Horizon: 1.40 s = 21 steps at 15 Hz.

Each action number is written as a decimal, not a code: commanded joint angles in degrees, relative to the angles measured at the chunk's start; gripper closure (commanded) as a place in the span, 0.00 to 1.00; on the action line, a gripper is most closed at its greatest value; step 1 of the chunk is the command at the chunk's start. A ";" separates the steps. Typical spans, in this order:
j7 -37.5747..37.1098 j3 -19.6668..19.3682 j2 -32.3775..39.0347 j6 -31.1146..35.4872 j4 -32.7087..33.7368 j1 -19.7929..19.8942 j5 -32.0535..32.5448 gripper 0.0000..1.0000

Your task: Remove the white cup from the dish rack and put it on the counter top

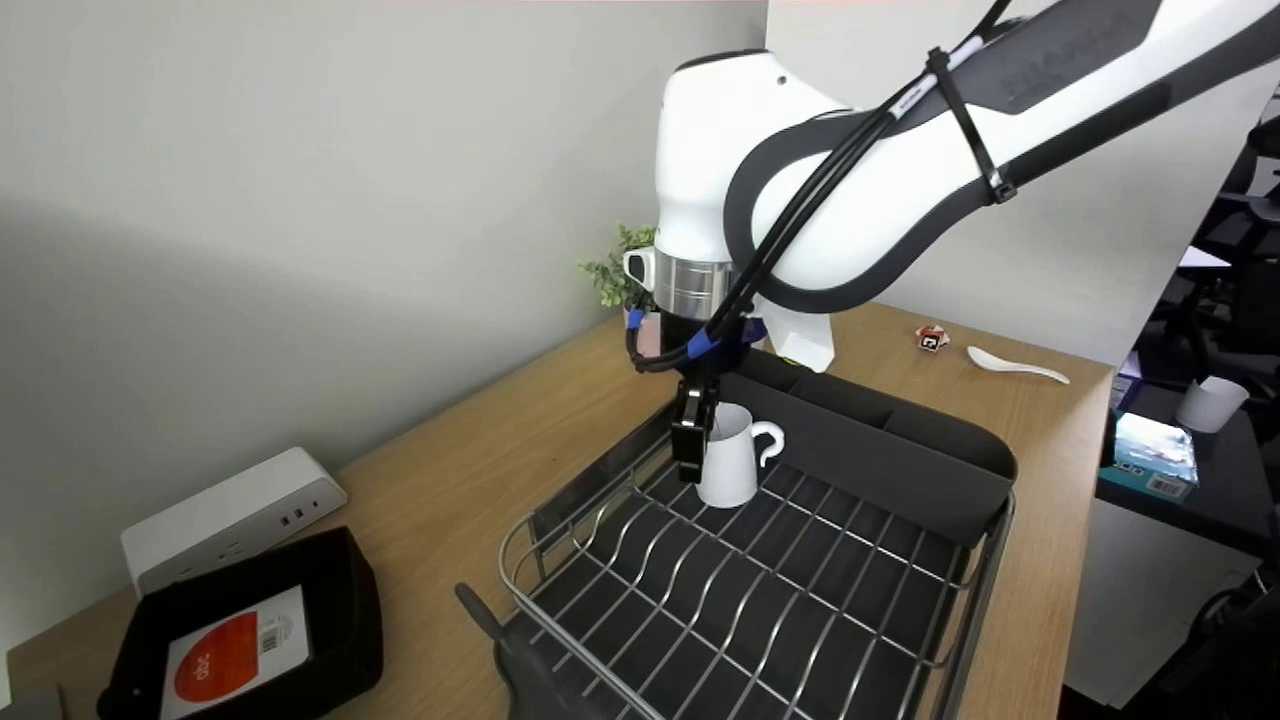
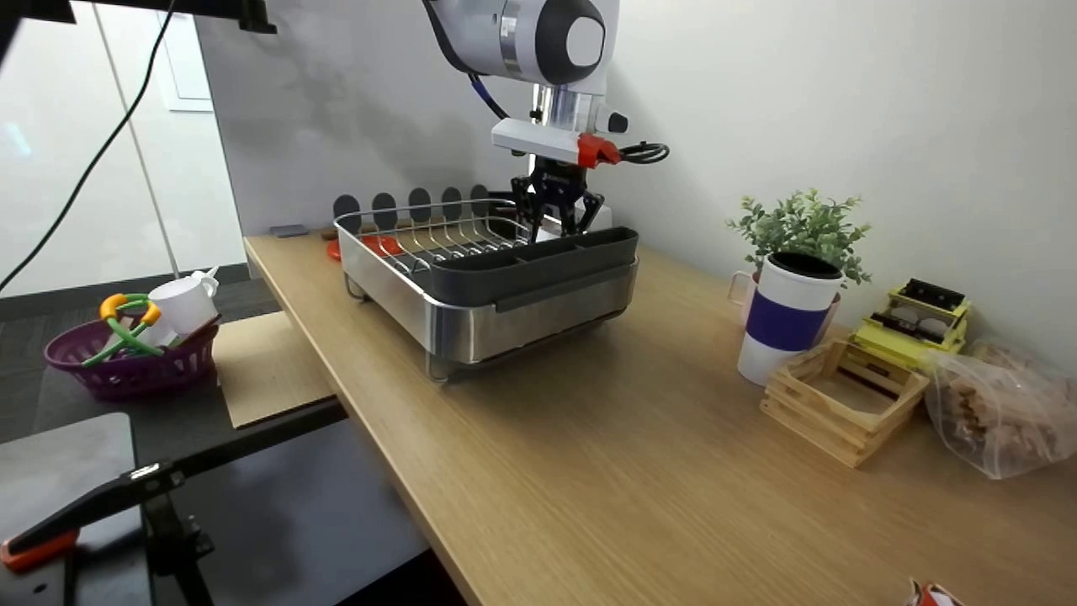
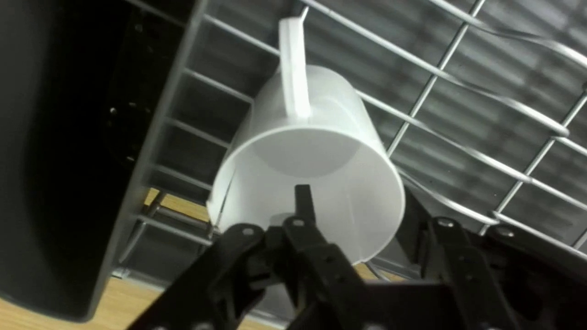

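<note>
Wrist view: the white cup [image 3: 307, 160] sits mouth-up in the dish rack [image 3: 439, 73]; an exterior view puts it just beside the dark caddy [image 1: 865, 450]. The gripper [image 3: 359, 201] straddles the cup's wall, fingers well spread, the inner one apart from it, so I judge it holds nothing. I'd close squarely and gently on that wall, lift straight until clear of the caddy, then set it upright on the counter top [image 2: 606, 454].

The end effector [image 3: 357, 208] partly hides the white cup [image 3: 316, 153]; in an exterior view the dish rack [image 1: 770, 567] is cropped below.
</note>
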<state>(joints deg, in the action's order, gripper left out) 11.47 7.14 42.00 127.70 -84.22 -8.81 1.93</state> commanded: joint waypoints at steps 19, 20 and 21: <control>-14.36 -1.80 -16.14 9.97 -17.61 -4.51 7.17 0.99; -14.49 -1.92 -17.31 11.56 -18.88 -4.69 8.38 0.99; -14.71 -2.00 -18.58 13.37 -20.18 -4.73 9.44 0.99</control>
<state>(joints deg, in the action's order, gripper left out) -2.09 6.46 28.79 136.09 -97.89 -12.48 8.64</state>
